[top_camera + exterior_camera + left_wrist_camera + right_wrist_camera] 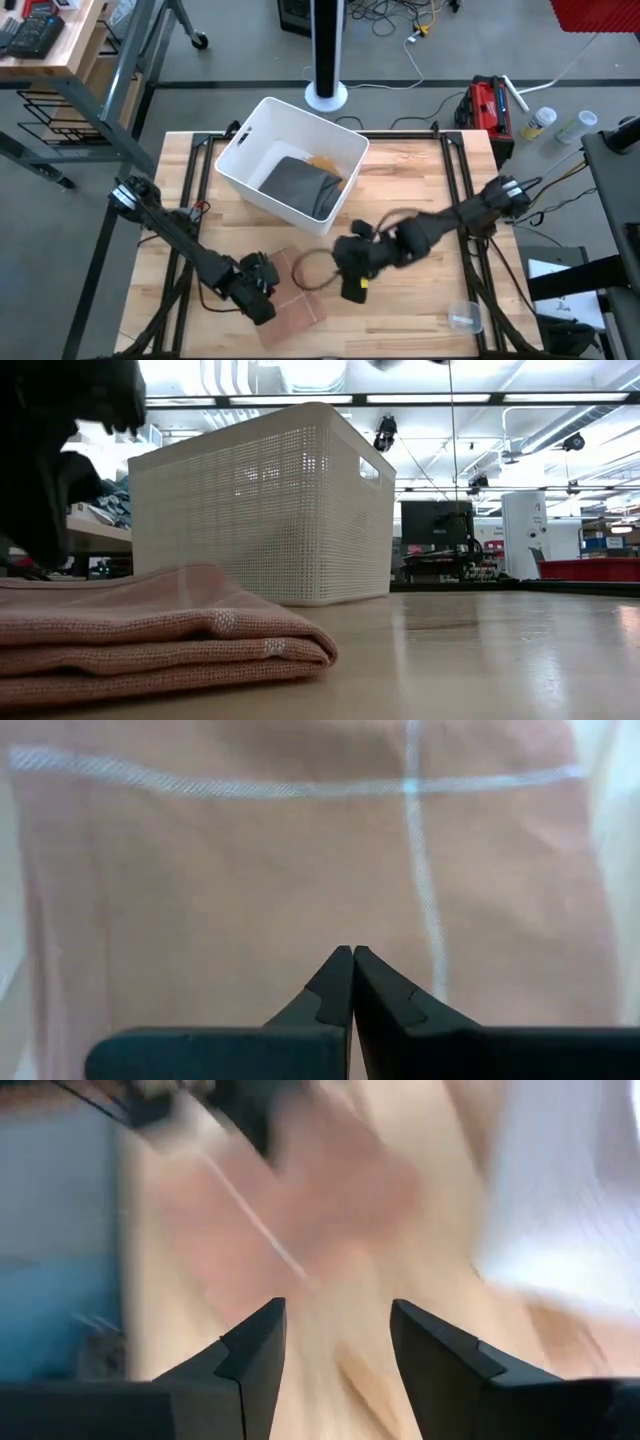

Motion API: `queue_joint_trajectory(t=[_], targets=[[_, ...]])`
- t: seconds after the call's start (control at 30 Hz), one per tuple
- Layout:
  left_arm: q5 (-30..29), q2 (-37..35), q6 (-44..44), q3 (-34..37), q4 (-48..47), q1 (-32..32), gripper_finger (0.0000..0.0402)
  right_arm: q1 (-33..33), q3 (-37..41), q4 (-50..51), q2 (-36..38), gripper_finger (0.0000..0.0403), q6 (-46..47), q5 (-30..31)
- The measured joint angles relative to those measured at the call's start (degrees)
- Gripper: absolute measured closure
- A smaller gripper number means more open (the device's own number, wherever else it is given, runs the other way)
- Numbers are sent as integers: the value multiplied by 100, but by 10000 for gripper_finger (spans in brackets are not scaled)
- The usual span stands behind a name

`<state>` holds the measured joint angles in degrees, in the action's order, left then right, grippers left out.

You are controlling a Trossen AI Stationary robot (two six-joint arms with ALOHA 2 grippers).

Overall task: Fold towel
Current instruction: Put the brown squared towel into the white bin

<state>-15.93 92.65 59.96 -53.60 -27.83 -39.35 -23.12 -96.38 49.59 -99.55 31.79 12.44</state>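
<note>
Folded towel (150,630), nearest the low camera: a pink cloth lying in stacked layers on the wooden desk (480,660), its rounded fold edge facing the lens. In the high view the towel (297,300) is sitting at the desk's front edge, just left of centre.

Left end effector (352,960): its two dark fingers are pressing tip to tip, fully together, with nothing between them. It is hovering directly over the pink fabric, whose pale woven stripes are crossing the left wrist view. In the high view the left end effector (258,293) is resting at the towel's left edge, its arm reaching back toward the desk's left side.

Right end effector (335,1340): its fingers are standing well apart and are holding nothing. The right wrist view is blurring, showing pink cloth and wood grain beyond the tips. In the high view the right end effector (352,268) is hanging just beside the towel's right corner, its arm stretching away to the desk's right side.

White perforated basket (290,162): standing behind the towel toward the desk's rear, holding a dark grey cloth (300,185). In the low view the basket (270,505) is rising just behind the fold.

Clear plastic cup (466,318): lying near the desk's front right, well apart from the towel.
</note>
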Motion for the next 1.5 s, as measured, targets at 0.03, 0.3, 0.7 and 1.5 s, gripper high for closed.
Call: queue_joint_trajectory(t=[0.03,0.3,0.7,1.5], targets=[[4,55,-22,-84,-6,0,401,-136,71,314,0,229,271,205],[524,914,33,-269,217,-99,401,-508,1707,-447,-110,229,1883,538],[421,1501,-293,-534,928,-13,401,261,3461,-5615,-1166,229,2430,-1104],[-403,125,-652,-1835,-1397,-190,401,134,1392,-5910,-1301,382,780,-1858]])
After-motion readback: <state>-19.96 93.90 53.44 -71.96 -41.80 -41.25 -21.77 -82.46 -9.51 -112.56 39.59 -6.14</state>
